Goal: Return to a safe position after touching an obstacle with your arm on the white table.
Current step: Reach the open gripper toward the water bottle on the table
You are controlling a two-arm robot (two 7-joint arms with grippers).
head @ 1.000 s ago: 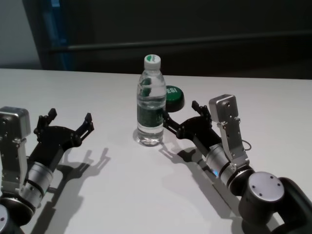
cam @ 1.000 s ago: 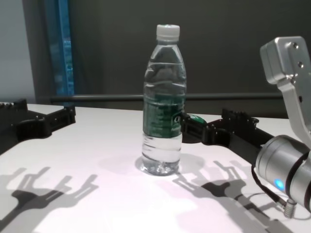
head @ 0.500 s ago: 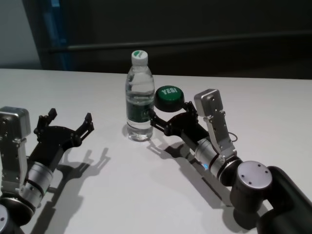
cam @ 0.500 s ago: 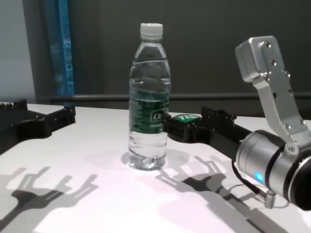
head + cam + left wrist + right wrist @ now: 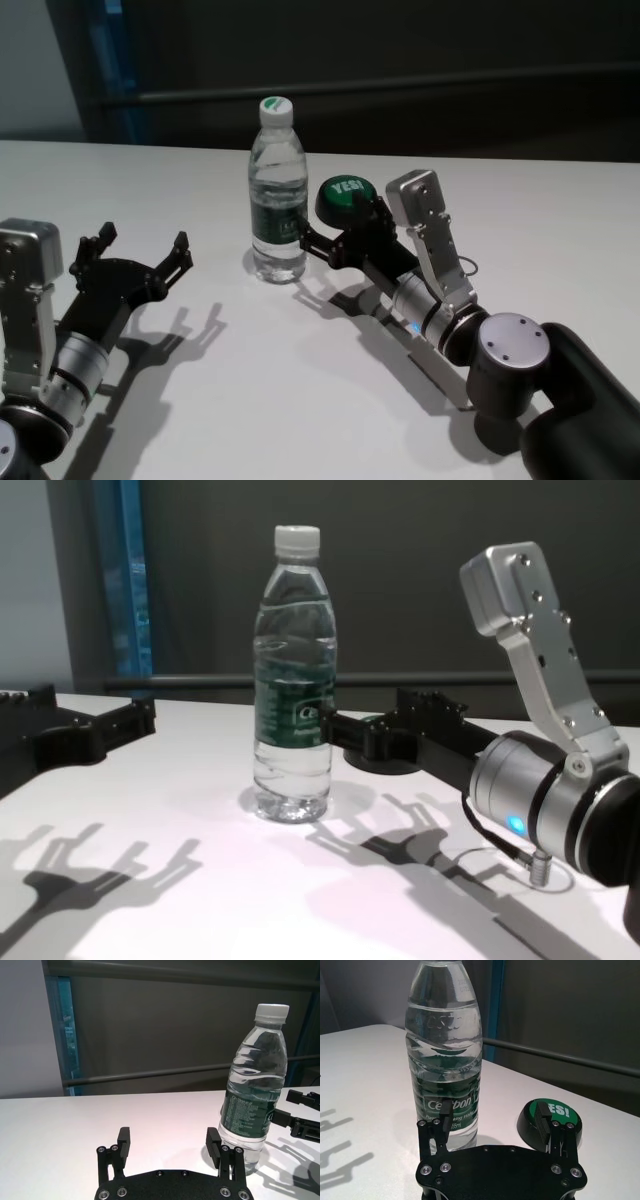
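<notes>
1. The right gripper (image 5: 335,243) lies low over the white table (image 5: 300,400) with its fingers spread and nothing between them; one fingertip (image 5: 335,727) sits against the label side of the obstacle (image 5: 277,190), while the other reaches toward the green button (image 5: 346,199).
2. The obstacle, a clear water bottle with a white cap, stands upright near the middle of the table, just to the left of the button and between the two arms.
3. In the right wrist view the bottle (image 5: 444,1055) fills the space ahead of one finger and the button (image 5: 550,1120) sits behind the other, so the spread jaws straddle the gap between the two.
4. The left gripper (image 5: 138,252) is parked apart at the robot's left, fingers wide and empty.
5. Judged from this, the touching part looks done or right at contact; the pull-back to a safe pose is not yet done, since the right arm is stretched far forward.
6. What remains, I judge, is drawing the arm away without tipping the bottle.
</notes>
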